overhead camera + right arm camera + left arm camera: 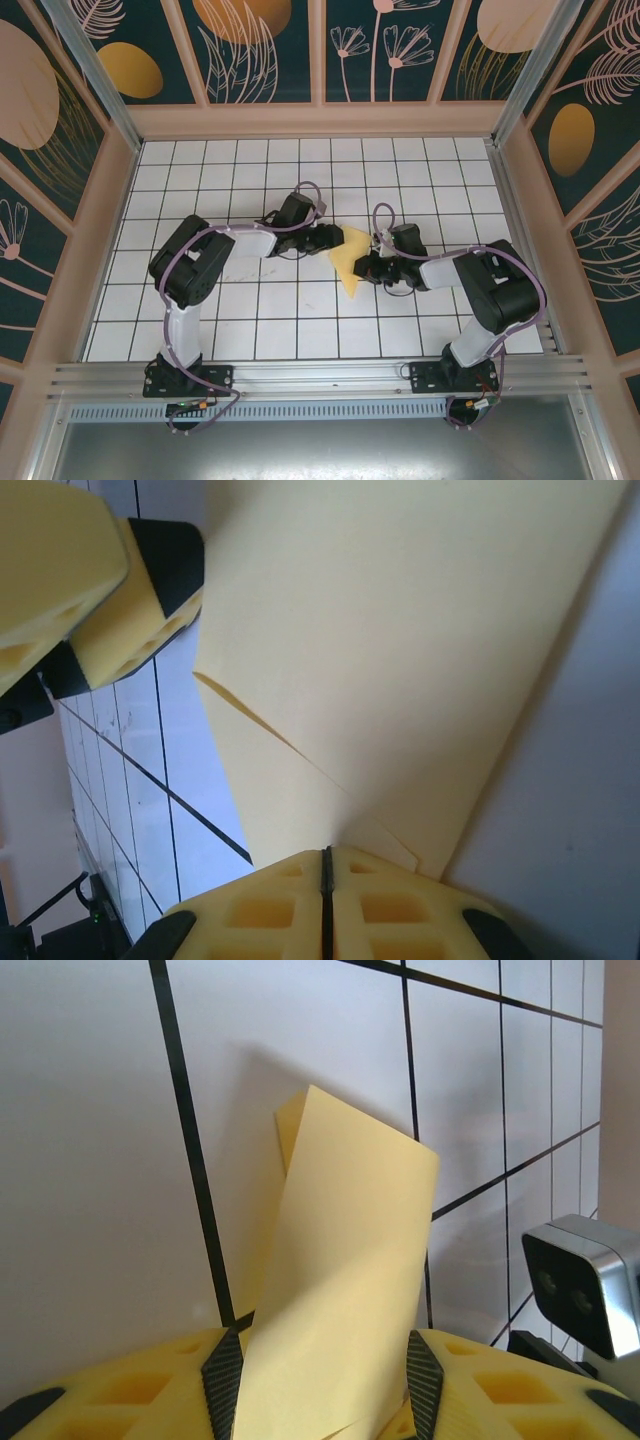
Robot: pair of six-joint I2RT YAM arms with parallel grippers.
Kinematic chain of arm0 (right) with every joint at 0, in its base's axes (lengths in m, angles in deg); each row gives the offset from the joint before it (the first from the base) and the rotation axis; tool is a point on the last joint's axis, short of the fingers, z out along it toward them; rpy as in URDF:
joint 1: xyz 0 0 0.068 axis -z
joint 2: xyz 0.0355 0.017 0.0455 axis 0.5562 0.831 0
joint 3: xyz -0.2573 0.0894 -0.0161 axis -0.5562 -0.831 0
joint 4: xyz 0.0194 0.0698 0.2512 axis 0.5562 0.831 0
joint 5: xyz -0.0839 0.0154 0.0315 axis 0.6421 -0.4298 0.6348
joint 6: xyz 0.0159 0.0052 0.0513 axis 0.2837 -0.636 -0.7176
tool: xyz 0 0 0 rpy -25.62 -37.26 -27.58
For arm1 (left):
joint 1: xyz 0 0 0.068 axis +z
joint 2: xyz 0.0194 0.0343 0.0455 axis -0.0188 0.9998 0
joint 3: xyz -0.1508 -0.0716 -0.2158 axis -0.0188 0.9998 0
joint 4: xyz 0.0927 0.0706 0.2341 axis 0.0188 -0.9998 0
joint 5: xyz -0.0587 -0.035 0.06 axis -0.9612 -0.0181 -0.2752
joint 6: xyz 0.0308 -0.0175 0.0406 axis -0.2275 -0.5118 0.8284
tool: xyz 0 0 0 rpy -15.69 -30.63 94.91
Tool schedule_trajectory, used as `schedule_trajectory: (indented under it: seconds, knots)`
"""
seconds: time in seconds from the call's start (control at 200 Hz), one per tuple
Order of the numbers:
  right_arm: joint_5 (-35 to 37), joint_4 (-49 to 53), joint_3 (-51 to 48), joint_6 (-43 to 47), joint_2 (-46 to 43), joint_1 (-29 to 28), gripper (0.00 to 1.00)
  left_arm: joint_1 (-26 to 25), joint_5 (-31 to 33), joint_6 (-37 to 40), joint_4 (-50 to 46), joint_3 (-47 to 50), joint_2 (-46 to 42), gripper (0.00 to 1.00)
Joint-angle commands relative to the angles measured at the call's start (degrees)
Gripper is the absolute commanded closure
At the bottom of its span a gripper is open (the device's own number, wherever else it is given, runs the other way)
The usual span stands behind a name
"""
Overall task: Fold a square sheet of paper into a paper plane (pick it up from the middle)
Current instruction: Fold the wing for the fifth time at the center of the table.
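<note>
Tabletop (pixel 250 180): white tiles with a black grid, walled on three sides by panels with a plant pattern (pixel 265 45).

Left arm (pixel 185 265) and right arm (pixel 495 290): both are bent inward from the near edge, so that the wrists meet close to the middle of the tabletop.

Sheet of paper (pixel 349 262): pale yellow and partly folded, it is found about the middle of the tabletop, between the two wrists. One point is directed toward the near edge. In the right wrist view a diagonal crease and an overlapping flap are seen. In the left wrist view one end is raised off the tiles and a shadow is cast behind it.

Left gripper (pixel 323 1385): the jaws are held apart, and the sheet runs through the gap between the black pads (pixel 222 1380).

Right gripper (pixel 325 880): the jaws are pressed together, with no gap seen at the seam. The narrow folded end of the sheet is met by the fingertips. Whether paper is pinched there cannot be told.

Grey camera housing (pixel 585 1280): it is seen at the right edge of the left wrist view.
</note>
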Motion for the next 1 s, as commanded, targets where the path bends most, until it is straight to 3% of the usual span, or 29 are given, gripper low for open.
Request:
schedule_trajectory:
  seconds: [0.0,0.21,0.605,0.756,0.921,0.996]
  knots:
    - [2.4,3.2,-0.3,2.0,2.0,-0.2,0.91,0.6,-0.3,2.6,-3.9,-2.5,1.6,0.48]
    - [2.4,3.1,-0.3,2.2,2.2,-0.2,0.91,0.8,2.0,4.2,-6.7,-4.2,1.7,0.46]
    - [2.2,3.2,0.1,2.8,2.9,-0.1,0.91,0.8,-6.3,6.7,-7.4,-9.3,6.9,0.51]
    - [2.3,3.3,0.1,2.9,2.9,-0.1,0.90,0.8,-7.4,7.1,-6.9,-9.4,6.5,0.62]
    - [2.3,3.5,0.5,3.1,2.7,0.0,0.90,0.9,-5.3,7.0,-6.1,-7.9,4.2,0.81]
    - [2.2,3.7,0.7,3.1,2.1,0.0,0.89,1.0,-3.6,6.4,-5.1,-6.5,2.8,0.84]
